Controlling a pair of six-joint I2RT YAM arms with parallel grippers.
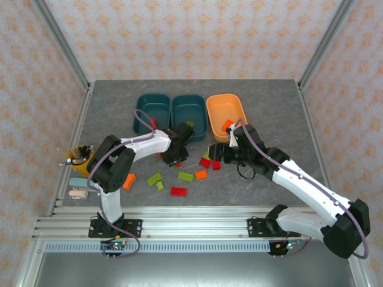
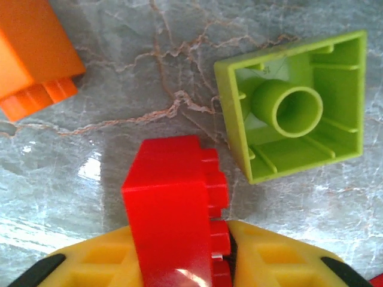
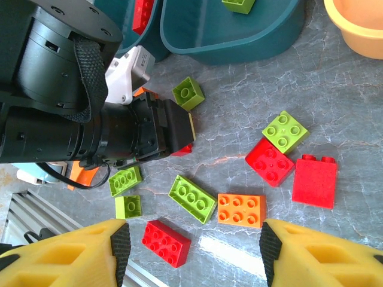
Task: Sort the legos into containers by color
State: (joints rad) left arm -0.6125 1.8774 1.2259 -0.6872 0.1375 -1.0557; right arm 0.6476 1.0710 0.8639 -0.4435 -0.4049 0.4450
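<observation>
My left gripper point(image 2: 182, 234) is shut on a red lego point(image 2: 173, 197) just above the table, its yellow fingers point(image 2: 269, 254) pressing both sides. An upturned green lego point(image 2: 293, 107) and an orange lego point(image 2: 33, 54) lie close by. In the top view the left gripper point(image 1: 175, 159) is below the two teal containers point(image 1: 142, 106) point(image 1: 197, 103). My right gripper point(image 3: 194, 251) hangs open over loose legos: red point(image 3: 166, 242), green point(image 3: 191, 198), orange point(image 3: 241, 210), another red point(image 3: 270, 161). It is in front of the orange container point(image 1: 218, 104) in the top view point(image 1: 214, 153).
The left arm's black wrist point(image 3: 90, 113) fills the right wrist view's left side. A red lego point(image 3: 142, 15) and a green lego point(image 3: 238, 5) lie in the teal tubs. A yellow pencil cup point(image 1: 79, 156) stands at the left edge, and a metal rail point(image 1: 191, 227) runs along the front.
</observation>
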